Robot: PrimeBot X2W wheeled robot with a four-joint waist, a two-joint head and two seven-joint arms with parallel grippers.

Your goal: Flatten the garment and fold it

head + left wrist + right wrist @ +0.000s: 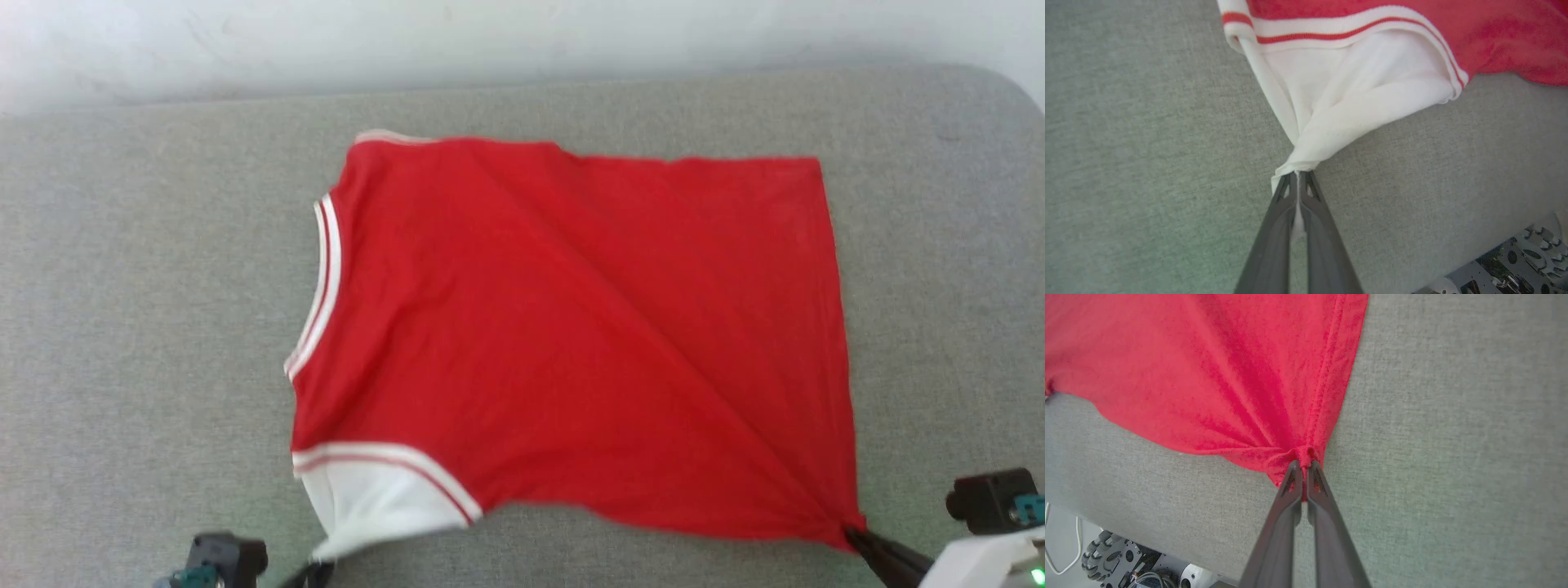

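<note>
Our garment [571,327] lies plain red side up on the grey pad [131,327]; our left gripper [1299,174] pinches its white sleeve [1355,81], our right gripper [1303,464] a red hem corner [1306,452], seemingly taut.

— What has the right gripper [1302,468] got?
— A bunched corner of the red shirt [1208,363], pinched tight between its two dark fingers [1280,522].
— And the rest of it?
— Spread on the grey fabric surface [1453,437], creases fanning out from the pinch. A wheel [1098,551] shows beyond the surface's edge.
</note>
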